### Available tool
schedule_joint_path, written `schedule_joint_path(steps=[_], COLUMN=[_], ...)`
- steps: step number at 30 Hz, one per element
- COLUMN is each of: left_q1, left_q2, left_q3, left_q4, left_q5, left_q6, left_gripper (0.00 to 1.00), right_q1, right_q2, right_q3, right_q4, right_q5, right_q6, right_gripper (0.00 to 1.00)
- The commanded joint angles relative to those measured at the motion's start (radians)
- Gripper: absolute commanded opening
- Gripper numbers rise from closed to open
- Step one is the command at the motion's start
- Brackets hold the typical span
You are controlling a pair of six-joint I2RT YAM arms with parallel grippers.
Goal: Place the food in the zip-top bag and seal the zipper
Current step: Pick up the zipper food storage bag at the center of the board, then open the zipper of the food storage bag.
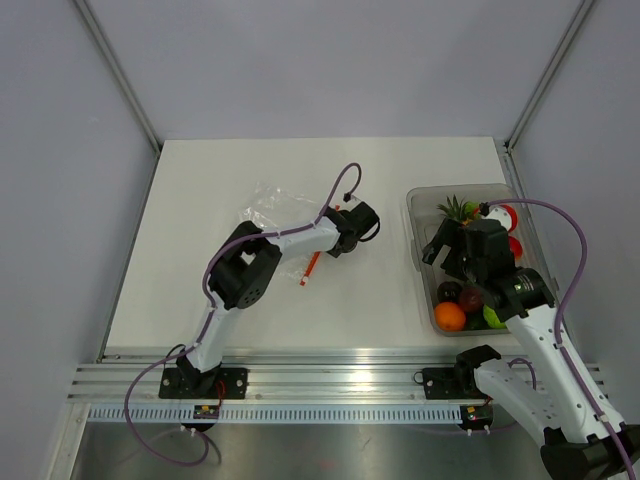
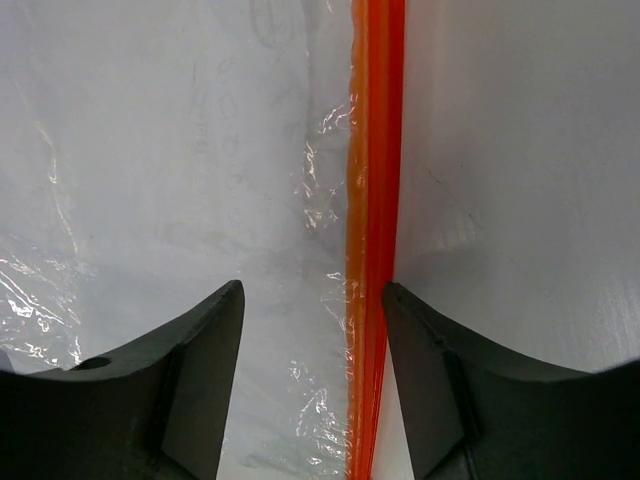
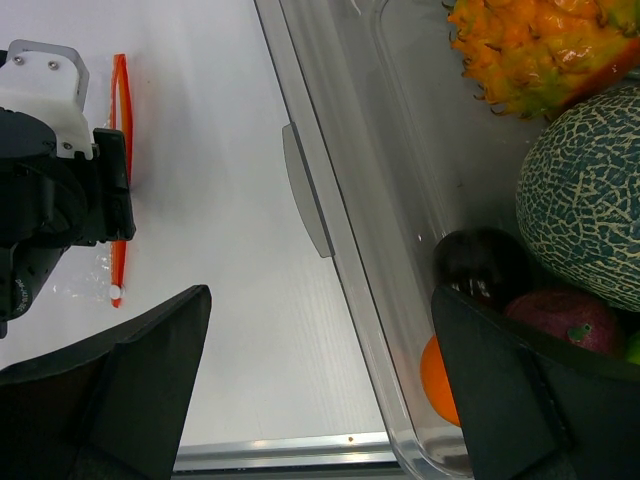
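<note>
The clear zip-top bag (image 1: 272,205) lies crumpled on the white table, left of centre. Its red-orange zipper (image 1: 311,265) runs along the mouth. My left gripper (image 1: 345,235) is open and low over the mouth. In the left wrist view the zipper (image 2: 375,200) runs between my fingers, close beside the right fingertip (image 2: 420,340), with bag film (image 2: 150,200) to its left. The food sits in the clear bin (image 1: 412,215): a pineapple (image 1: 455,208), an orange (image 1: 450,316), and red, green and dark purple pieces. My right gripper (image 1: 445,250) is open and empty, straddling the bin's left wall (image 3: 350,250).
The right wrist view shows a netted green melon (image 3: 585,220), a spiky yellow-orange fruit (image 3: 530,50), a dark purple piece (image 3: 480,265) and an orange (image 3: 440,385) in the bin. The left arm's wrist (image 3: 50,210) stands over the zipper (image 3: 120,150). An aluminium rail (image 1: 330,385) edges the table front.
</note>
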State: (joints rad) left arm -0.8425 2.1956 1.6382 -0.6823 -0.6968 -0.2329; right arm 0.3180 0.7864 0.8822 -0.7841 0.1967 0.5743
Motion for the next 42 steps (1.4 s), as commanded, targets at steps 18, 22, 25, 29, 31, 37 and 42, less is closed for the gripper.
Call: schedule_joint_path(steps=[18,22,25,29,31,37,42], left_q1=[0.002,0.002,0.002,0.008,0.010,0.023,0.029], left_q2=[0.004,-0.046,-0.147,-0.314,-0.352,-0.410,-0.441], left_q3=[0.003,-0.005,-0.017,-0.003,0.006,0.026,0.002], left_q4=[0.016,0.010,0.004,-0.026,-0.026,-0.031,0.010], left_q5=[-0.130,-0.081,0.052,0.339,0.458,0.626,0.686], left_q6=[0.024,0.015,-0.002,-0.077,-0.121,-0.198,-0.243], left_gripper=[0.00,0.00,0.00,0.00,0.00,0.00,0.00], right_q1=[0.004,0.003,0.003,0.003,0.003,0.009,0.045], right_q2=[-0.013,-0.032,-0.039,-0.015,-0.010,0.083,0.171], right_q3=[-0.008,-0.006,-0.008,-0.014,-0.037,-0.085,-0.080], right_q4=[0.000,-0.003,0.019,0.103,0.155,0.361,0.491], right_q5=[0.000,-0.002,-0.031,-0.126,-0.184,-0.319,-0.364], right_q6=[0.012,0.021,0.021,0.041,0.071,0.150,0.211], right_gripper=[0.99,1.00,0.99,1.00,0.99,0.99,0.99])
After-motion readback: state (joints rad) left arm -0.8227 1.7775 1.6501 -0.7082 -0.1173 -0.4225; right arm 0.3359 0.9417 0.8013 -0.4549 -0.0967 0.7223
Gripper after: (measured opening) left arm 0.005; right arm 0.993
